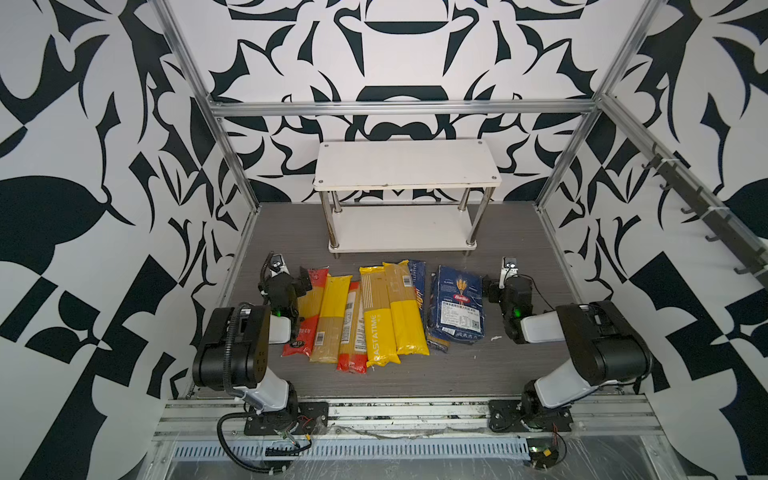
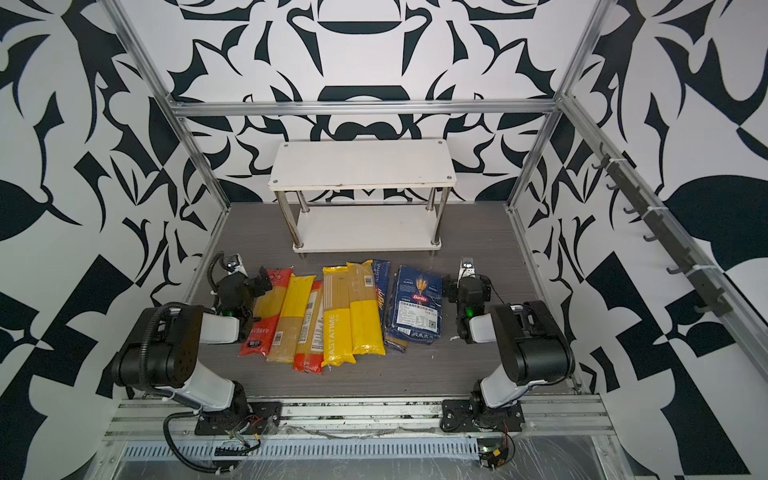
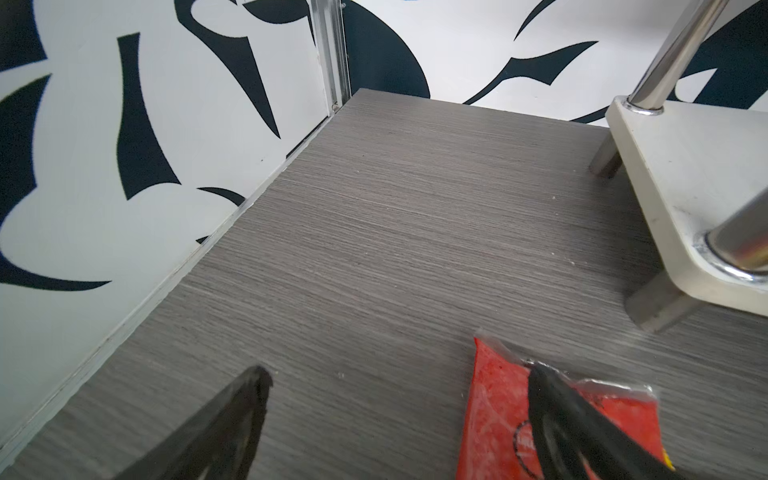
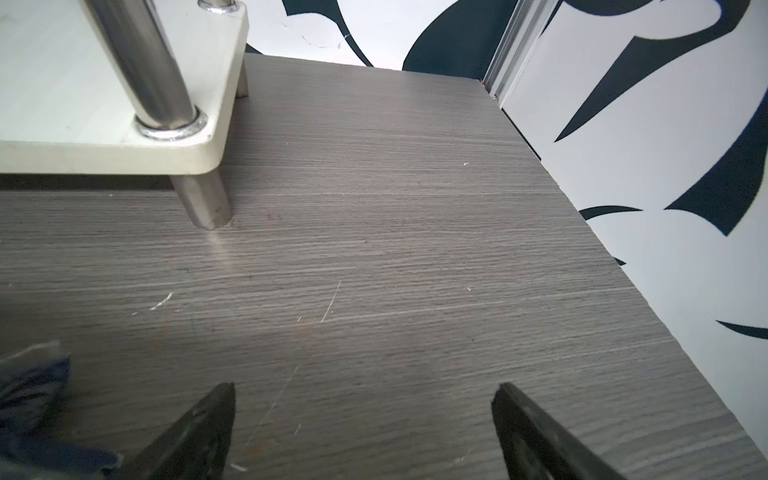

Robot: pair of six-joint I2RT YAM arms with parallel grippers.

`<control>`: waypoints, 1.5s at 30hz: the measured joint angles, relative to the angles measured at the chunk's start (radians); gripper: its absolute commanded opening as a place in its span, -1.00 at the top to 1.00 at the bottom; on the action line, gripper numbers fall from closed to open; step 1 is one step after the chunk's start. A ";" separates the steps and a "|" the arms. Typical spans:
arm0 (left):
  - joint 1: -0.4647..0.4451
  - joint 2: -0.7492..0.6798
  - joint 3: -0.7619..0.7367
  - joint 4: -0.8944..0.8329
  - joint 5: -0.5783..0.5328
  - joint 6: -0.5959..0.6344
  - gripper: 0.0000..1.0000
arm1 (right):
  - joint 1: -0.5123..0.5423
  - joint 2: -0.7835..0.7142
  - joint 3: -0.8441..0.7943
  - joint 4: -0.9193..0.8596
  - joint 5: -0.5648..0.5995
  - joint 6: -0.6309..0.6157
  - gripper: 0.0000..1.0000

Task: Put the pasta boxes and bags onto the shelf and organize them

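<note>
Bags and boxes lie on table, before shelf.

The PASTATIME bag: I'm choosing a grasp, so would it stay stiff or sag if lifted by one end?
The PASTATIME bag probably stays fairly stiff along its length, since straight spaghetti strands show through its clear part. Its glossy film looks slippery, so a grip may slide. Pushed sideways, it would likely shove the yellow bag lying against it.

My grey wood-grain tabletop carries a white two-tier chrome-post shelf beyond the jaws; between them lie red-and-yellow plastic spaghetti bags and a dark-blue Barilla pack.
</note>
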 measured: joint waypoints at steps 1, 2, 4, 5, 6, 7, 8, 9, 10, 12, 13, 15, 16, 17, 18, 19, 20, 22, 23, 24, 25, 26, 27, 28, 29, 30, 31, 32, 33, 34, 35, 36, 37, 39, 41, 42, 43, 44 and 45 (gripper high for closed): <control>0.000 0.000 0.000 0.000 0.000 0.000 -0.99 | 0.000 0.000 0.000 0.000 0.000 0.000 -0.99; 0.000 0.000 0.000 0.000 0.000 0.000 -0.99 | 0.000 0.000 0.000 0.000 0.000 0.000 -0.99; 0.000 0.000 0.000 0.000 0.000 0.000 -0.99 | 0.000 0.000 0.000 0.000 0.000 0.000 -0.99; 0.000 0.000 0.000 0.000 0.000 0.000 -0.99 | 0.000 0.000 0.000 0.000 0.000 0.000 -0.99; 0.000 0.000 0.000 0.000 0.000 0.000 -0.99 | 0.000 0.000 0.000 0.000 0.000 0.000 -0.98; 0.000 0.000 0.000 0.000 0.000 0.000 -0.99 | 0.000 0.000 0.000 0.000 0.000 0.000 -0.99; 0.000 0.000 0.000 0.000 0.000 0.000 -0.99 | 0.000 0.000 0.000 0.000 0.000 0.000 -0.99; 0.000 0.000 0.000 0.000 0.000 0.000 -0.99 | 0.000 0.000 0.000 0.000 0.000 0.000 -0.99; 0.000 0.000 0.000 0.000 0.000 0.000 -0.99 | 0.000 0.000 0.000 0.000 0.000 0.000 -0.99; 0.000 0.000 0.000 0.000 0.000 0.000 -0.99 | 0.000 0.000 0.000 0.000 0.000 0.000 -0.99; 0.000 0.000 0.000 0.000 0.000 0.000 -0.99 | 0.000 0.000 0.000 0.000 0.000 0.000 -0.99; 0.000 0.000 0.000 0.000 0.000 0.000 -0.99 | 0.000 0.000 0.000 0.000 0.000 0.000 -0.99; 0.000 0.000 0.000 0.000 0.000 0.000 -0.99 | 0.000 0.000 0.000 0.000 0.000 0.000 -0.99; 0.000 0.000 0.000 0.000 0.000 0.000 -0.99 | 0.000 0.000 0.000 0.000 0.000 0.000 -0.99; 0.000 0.000 0.000 0.000 0.000 0.000 -0.99 | 0.000 0.000 0.000 0.000 0.000 0.000 -0.99; 0.000 0.000 0.000 0.000 0.000 0.000 -0.99 | 0.000 0.000 0.000 0.000 0.000 0.000 -0.99; 0.000 0.000 0.000 0.000 0.000 0.000 -0.99 | 0.000 0.000 0.000 0.000 0.000 0.000 -0.99; 0.000 0.000 0.000 0.000 0.000 0.000 -0.99 | 0.000 0.000 0.000 0.000 0.000 0.000 -0.99; 0.000 0.000 0.000 0.000 0.000 0.000 -0.99 | 0.000 0.000 0.000 0.000 0.000 0.000 -0.99; 0.000 0.000 0.000 0.000 0.000 0.000 -0.99 | 0.000 0.000 0.000 0.000 0.000 0.000 -0.99; 0.000 0.000 0.000 0.000 0.000 0.000 -0.99 | 0.000 0.000 0.000 0.000 0.000 0.000 -0.99; 0.000 0.000 0.000 0.000 0.000 0.000 -0.99 | 0.000 0.000 0.000 0.000 0.000 0.000 -0.99; 0.000 0.000 0.000 0.000 0.000 0.000 -0.99 | 0.000 0.000 0.000 0.000 0.000 0.000 -0.99; 0.000 0.000 0.000 0.000 0.000 0.000 -0.99 | 0.000 0.000 0.000 0.000 0.000 0.000 -0.99; 0.000 0.000 0.000 0.000 0.001 0.000 -0.99 | 0.000 0.000 0.000 0.000 0.000 0.000 -0.99; 0.000 0.000 0.000 -0.001 0.002 0.000 -0.99 | 0.000 0.000 0.000 0.000 0.000 0.000 -0.99; 0.000 0.000 0.000 -0.001 0.003 0.000 -0.99 | 0.000 0.000 0.000 0.000 0.000 0.000 -0.99; 0.000 0.000 0.000 -0.001 0.004 0.000 -0.99 | 0.000 0.000 0.000 0.000 0.000 0.000 -0.99; 0.000 0.000 0.000 -0.001 0.005 0.000 -0.99 | 0.000 0.000 0.000 0.000 -0.002 0.000 -0.99; 0.000 0.000 0.000 -0.001 0.006 0.000 -0.99 | -0.001 0.000 0.000 0.000 -0.007 -0.002 -0.99; 0.001 0.000 0.000 -0.001 0.009 0.000 -0.99 | -0.003 0.000 0.000 0.000 -0.017 -0.004 -0.99; 0.003 0.000 0.000 -0.001 0.014 0.000 -0.99 | -0.004 0.000 0.000 0.000 -0.027 -0.005 -0.99; 0.006 0.000 0.000 -0.002 0.021 0.000 -0.99 | -0.005 0.000 0.000 0.000 -0.035 -0.005 -0.99; 0.014 0.000 0.000 -0.004 0.032 -0.001 -0.99 | -0.007 0.000 0.001 0.000 -0.050 -0.005 -0.99; 0.018 0.000 0.000 -0.008 0.040 -0.001 -0.99 | -0.009 0.000 0.001 0.000 -0.057 -0.005 -0.99; 0.019 0.000 0.000 -0.010 0.043 -0.001 -0.99 | -0.010 0.000 0.001 0.000 -0.056 -0.005 -0.98; 0.021 0.000 0.000 -0.010 0.046 -0.001 -0.99 | -0.009 -0.002 0.001 -0.002 -0.052 -0.003 -0.97; 0.021 0.000 0.000 -0.009 0.048 -0.001 -0.99 | -0.009 -0.009 0.001 -0.011 -0.047 0.000 -0.97; 0.021 0.000 0.000 -0.009 0.050 -0.001 -0.99 | -0.008 -0.030 0.001 -0.037 -0.039 0.004 -0.95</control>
